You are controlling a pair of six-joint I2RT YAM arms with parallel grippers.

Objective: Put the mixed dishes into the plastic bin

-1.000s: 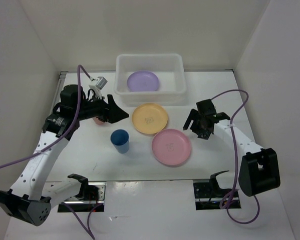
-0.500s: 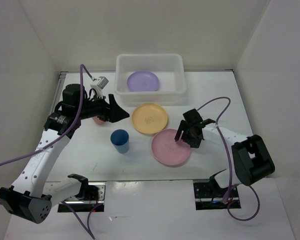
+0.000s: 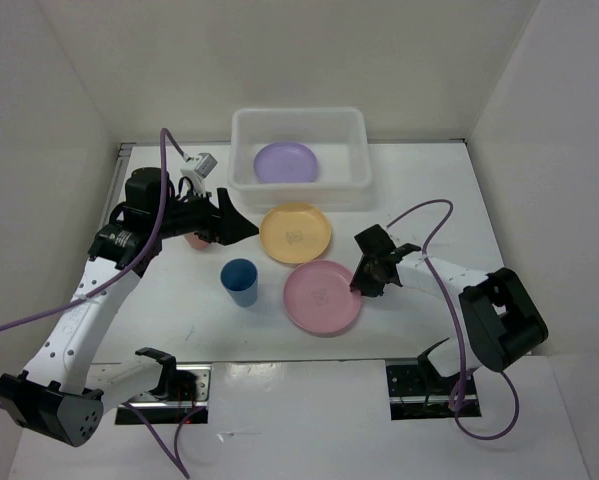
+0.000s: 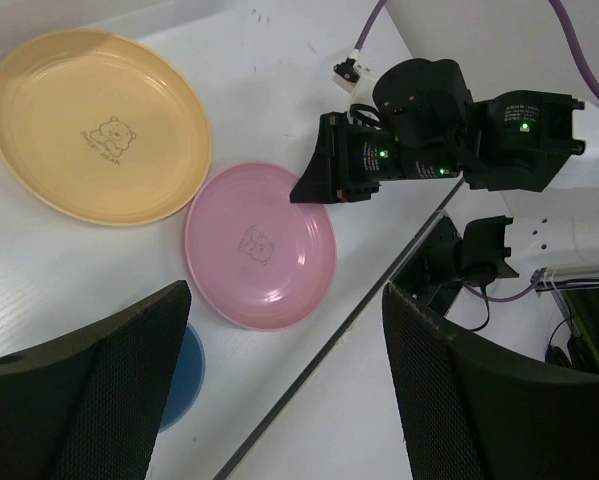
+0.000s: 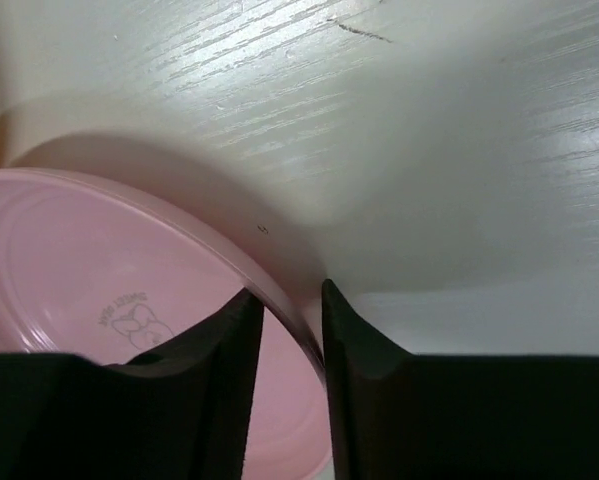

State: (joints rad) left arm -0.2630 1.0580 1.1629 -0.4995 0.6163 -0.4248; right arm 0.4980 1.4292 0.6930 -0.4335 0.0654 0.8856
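The pink plate (image 3: 322,297) lies flat at the table's front centre. My right gripper (image 3: 364,280) has closed its jaws on the plate's right rim; in the right wrist view the rim of the pink plate (image 5: 99,290) runs up between the two black fingers of that gripper (image 5: 289,292). Just behind lies the yellow-orange plate (image 3: 295,232), and the blue cup (image 3: 240,281) stands upright to the left. The light purple plate (image 3: 285,162) rests inside the plastic bin (image 3: 299,115). My left gripper (image 3: 241,228) hovers open and empty, left of the yellow plate. A reddish cup (image 3: 193,241) peeks out under it.
The left wrist view looks down on the yellow plate (image 4: 99,125), the pink plate (image 4: 261,245), the blue cup's rim (image 4: 184,375) and the right gripper (image 4: 329,175). White walls enclose the table on three sides. A purple cable (image 3: 429,215) arcs above the right arm.
My right gripper moved left and down onto the pink plate's right rim and closed on it. The pink plate slid left. The left arm stayed still.
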